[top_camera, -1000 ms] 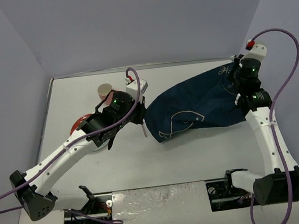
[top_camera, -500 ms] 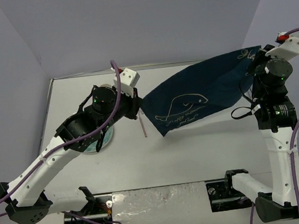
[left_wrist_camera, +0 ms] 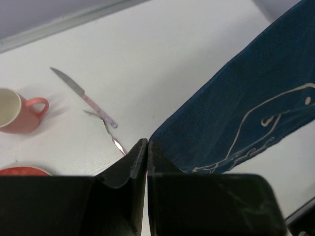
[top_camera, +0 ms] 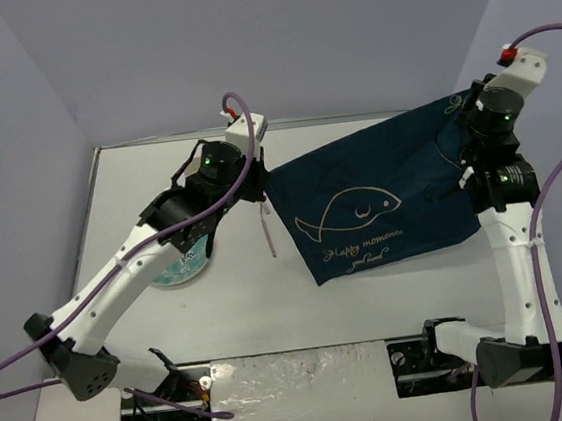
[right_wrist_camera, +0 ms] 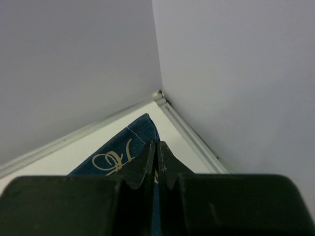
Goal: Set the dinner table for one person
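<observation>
Spreading the cloth [top_camera: 371, 206] looks like the step in hand. It's stretched between both arms, running from table centre out to 2 o'clock in the top view, fish print up. Can't tell whether its lower edge touches the table [top_camera: 391, 304].

- Left gripper [left_wrist_camera: 147, 142]: jaws pressed together on the cloth's left corner, just past centre toward 11 o'clock.
- Right gripper [right_wrist_camera: 157, 145]: jaws pinched closed on the far corner, at 2 o'clock by the back wall.
- Table: the white top fills the whole cell under both arms.
- Plate [top_camera: 182, 271] sits at 9 o'clock, partly under the left arm.
- The left wrist view shows a cup [left_wrist_camera: 15, 110], knife [left_wrist_camera: 81, 96] and fork [left_wrist_camera: 109, 132] just left of the cloth corner.

Next move, my guess: bring both grippers down together, keep the cloth taut so it lands flat, and only then let go. One risk is that the left corner hangs close to the fork and knife, so the cloth could drag or cover them. Shift it toward 3 o'clock before lowering.
</observation>
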Robot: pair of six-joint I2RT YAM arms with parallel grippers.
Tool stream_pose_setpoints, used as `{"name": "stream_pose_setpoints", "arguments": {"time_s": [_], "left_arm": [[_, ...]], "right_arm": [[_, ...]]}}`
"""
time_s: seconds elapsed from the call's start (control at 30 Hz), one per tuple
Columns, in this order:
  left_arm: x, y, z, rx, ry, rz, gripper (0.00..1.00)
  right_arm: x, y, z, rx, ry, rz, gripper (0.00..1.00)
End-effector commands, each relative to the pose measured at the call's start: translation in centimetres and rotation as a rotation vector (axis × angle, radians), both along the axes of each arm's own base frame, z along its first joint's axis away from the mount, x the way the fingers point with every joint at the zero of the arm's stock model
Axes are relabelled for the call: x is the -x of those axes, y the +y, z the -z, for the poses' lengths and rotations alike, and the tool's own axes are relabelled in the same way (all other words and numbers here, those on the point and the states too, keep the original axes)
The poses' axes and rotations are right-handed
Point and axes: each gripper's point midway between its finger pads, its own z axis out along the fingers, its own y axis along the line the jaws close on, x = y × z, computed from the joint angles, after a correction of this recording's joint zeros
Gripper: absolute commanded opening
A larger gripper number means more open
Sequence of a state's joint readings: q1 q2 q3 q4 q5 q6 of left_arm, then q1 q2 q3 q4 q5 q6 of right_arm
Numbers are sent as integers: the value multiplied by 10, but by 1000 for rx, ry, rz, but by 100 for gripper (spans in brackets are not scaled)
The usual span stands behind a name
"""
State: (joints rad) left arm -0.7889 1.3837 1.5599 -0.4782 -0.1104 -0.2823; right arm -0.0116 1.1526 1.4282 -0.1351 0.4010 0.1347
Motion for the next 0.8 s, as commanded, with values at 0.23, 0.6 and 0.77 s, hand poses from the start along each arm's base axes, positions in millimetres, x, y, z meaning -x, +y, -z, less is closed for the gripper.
{"name": "stream_pose_setpoints", "arguments": {"time_s": [0.23,0.6,0.77], "left_arm": [[-115,-44,139,-59,159,-96,0],[-191,-52,194,-109,173,-144,14],[-195,-49,166,-98,128,-144,47]], "right_arm": [[-112,-16,187,-8,260,56,0],[-220,-17,260,62,370,-44,14],[-234,-10,237,63,365,-88,42]]}}
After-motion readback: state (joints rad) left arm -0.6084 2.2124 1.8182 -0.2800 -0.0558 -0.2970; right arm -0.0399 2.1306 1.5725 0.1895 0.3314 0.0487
